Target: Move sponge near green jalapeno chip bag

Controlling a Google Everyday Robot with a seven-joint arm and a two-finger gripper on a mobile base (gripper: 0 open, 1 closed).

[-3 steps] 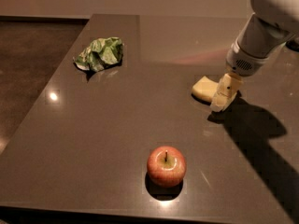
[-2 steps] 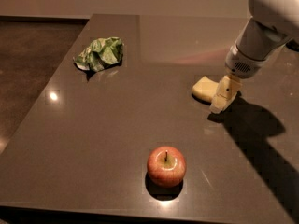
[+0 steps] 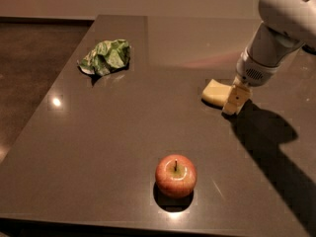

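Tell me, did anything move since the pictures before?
Only the gripper moved, down a little. The gripper is low over the table, around the sponge, its jaws more closed than before. The green jalapeno chip bag and the apple stayed put.

The white arm point(image 3: 281, 28) slants down and leftward from the far right corner of the counter point(image 3: 123, 132). Its gripper point(image 3: 234, 101) points downward, tips at the surface, toward the right edge.

Pale yellow sponge point(image 3: 215, 92) lies flat between the jaws, well apart from crumpled green chip bag point(image 3: 105, 57).
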